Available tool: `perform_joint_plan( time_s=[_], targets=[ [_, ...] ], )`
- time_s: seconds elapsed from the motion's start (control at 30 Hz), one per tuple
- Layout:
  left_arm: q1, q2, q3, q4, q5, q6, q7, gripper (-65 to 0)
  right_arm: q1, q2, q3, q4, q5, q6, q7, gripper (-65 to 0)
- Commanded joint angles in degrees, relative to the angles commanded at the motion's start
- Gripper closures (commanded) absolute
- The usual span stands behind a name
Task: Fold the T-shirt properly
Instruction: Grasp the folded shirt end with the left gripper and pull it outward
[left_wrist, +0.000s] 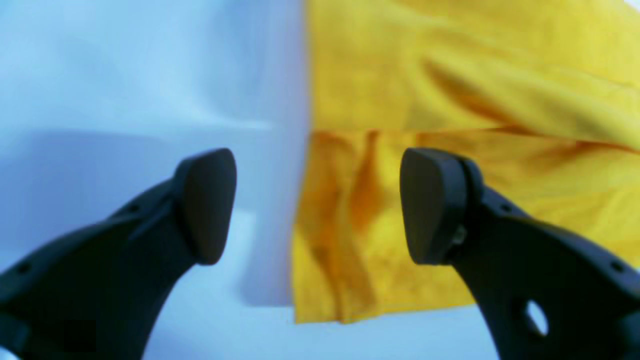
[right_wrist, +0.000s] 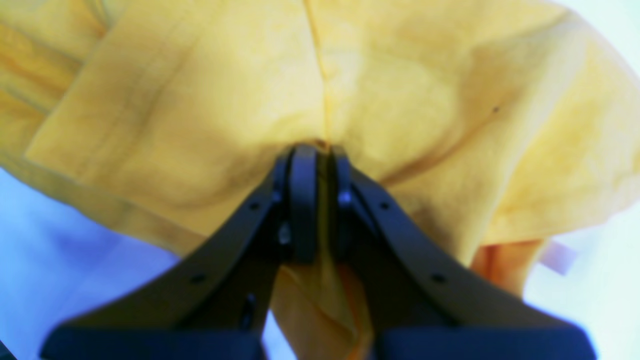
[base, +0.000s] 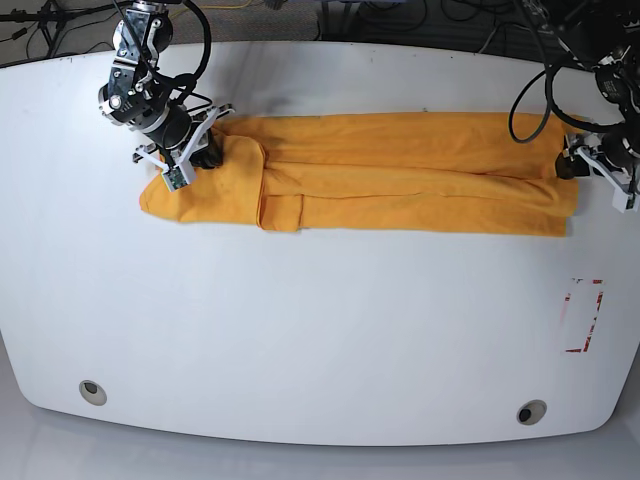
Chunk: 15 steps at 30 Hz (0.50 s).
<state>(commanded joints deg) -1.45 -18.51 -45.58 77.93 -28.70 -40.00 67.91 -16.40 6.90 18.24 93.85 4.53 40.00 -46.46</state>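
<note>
Lay as a long folded band across the far half of the worktop (base: 320, 330): the shirt (base: 400, 170). Clamped on one end, right tool (right_wrist: 315, 165), likely to carry it over. Spread apart at the other end's edge, left tool (left_wrist: 317, 205), holding nothing.

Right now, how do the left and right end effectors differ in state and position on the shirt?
The right end effector is shut, pinching a fold of the T-shirt; the left end effector is open, holding nothing. The right one sits over the cloth at one end of the shirt; the left one straddles the shirt's edge at the opposite end, one fingertip over bare table. Both are dark, with the same curved fingers.
</note>
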Motion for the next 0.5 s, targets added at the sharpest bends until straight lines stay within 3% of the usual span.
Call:
perform_joint_plan(
  time_s=[0.17, 0.5],
  targets=[
    [-0.3, -1.4, 0.6, -3.4, -1.8, 0.0, 0.0, -47.9, 0.0, -0.1, 0.0, 0.1, 0.0, 0.00, 0.0, -4.9],
    [-1.1, -1.1, 1.1, -9.0, -6.9, 0.0, -0.1, -47.9, -0.4, -0.4, -0.1, 0.1, 0.0, 0.00, 0.0, -4.9]
  ],
)
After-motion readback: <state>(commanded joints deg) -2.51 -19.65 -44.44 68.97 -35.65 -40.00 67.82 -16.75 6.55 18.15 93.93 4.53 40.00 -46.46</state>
